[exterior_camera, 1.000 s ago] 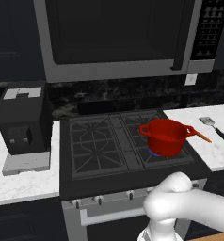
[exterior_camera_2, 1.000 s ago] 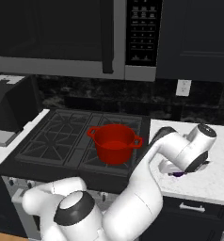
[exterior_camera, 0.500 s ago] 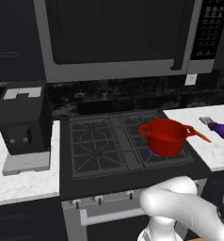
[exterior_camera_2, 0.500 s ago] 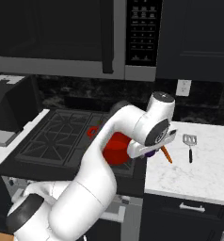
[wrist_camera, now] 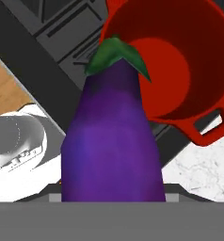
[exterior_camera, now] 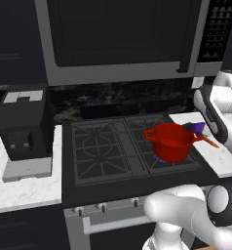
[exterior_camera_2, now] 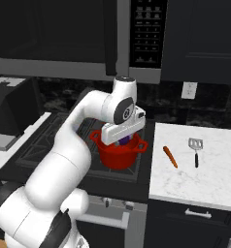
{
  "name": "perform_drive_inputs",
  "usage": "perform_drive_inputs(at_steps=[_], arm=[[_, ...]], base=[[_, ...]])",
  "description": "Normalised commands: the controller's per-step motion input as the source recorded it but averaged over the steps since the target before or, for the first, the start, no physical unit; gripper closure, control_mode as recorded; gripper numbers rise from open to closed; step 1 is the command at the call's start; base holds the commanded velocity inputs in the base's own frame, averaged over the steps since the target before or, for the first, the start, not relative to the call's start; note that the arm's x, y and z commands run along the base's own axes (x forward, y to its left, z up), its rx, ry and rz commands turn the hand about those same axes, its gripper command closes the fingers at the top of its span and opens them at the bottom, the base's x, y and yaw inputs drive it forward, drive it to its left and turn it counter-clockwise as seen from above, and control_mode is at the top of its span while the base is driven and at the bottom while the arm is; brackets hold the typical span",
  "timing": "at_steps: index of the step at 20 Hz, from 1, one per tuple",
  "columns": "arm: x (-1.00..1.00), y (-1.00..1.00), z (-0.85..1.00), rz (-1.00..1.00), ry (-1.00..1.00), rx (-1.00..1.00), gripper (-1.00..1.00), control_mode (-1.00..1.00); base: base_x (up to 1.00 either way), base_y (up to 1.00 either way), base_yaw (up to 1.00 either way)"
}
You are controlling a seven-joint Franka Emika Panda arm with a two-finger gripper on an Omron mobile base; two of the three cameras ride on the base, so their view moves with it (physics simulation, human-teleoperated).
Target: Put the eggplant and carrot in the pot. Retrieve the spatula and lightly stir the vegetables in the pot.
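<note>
From the left base view, eggplant [exterior_camera: 198, 128] aloft just beside red pot [exterior_camera: 170, 141] on stove [exterior_camera: 103, 151], carrot [exterior_camera: 209, 141] on counter; from the right, gripper [exterior_camera_2: 123, 140] clamped on eggplant [exterior_camera_2: 123, 141] above pot [exterior_camera_2: 118, 151], carrot [exterior_camera_2: 170, 156] and spatula [exterior_camera_2: 195, 149] on counter [exterior_camera_2: 205, 179]; from the hand, eggplant [wrist_camera: 111, 141] gripped over pot rim [wrist_camera: 180, 61].

pot [exterior_camera_2: 118, 153]: bright red, smooth, with a soft enamel-like sheen
eggplant [wrist_camera: 111, 136]: deep purple skin, smooth and faintly glossy; its green cap is matt
carrot [exterior_camera_2: 170, 156]: orange, smooth, matt, lying on the counter right of the pot
counter [exterior_camera_2: 205, 174]: white marble-like stone with grey veining, polished
spatula [exterior_camera_2: 195, 149]: grey metal-looking head, dark handle
stove grates [exterior_camera: 101, 149]: dark, matt, like cast iron
microwave [exterior_camera: 118, 39]: brushed grey frame, glossy dark door, above the pot
</note>
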Motion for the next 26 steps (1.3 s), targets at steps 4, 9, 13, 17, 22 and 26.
perform_drive_inputs(at_steps=[4,9,13,17,22,26], arm=[[0.62,0.53,-0.47,0.05,0.02,0.0,1.0,-1.0],[0.53,0.1,-0.35,0.0,0.0,0.0,1.0,-1.0],[0.47,0.12,-0.54,0.0,0.0,0.0,1.0,-1.0],[0.43,0.06,-0.42,0.0,0.04,0.0,1.0,-1.0],[0.06,-0.05,-0.2,0.0,0.02,0.01,1.0,-1.0],[-0.01,0.0,0.0,0.0,0.1,0.0,1.0,-1.0]], base=[[0.0,0.0,0.0],[0.0,0.0,0.0],[0.0,0.0,0.0],[0.0,0.0,0.0],[0.0,0.0,0.0],[0.0,0.0,0.0]])
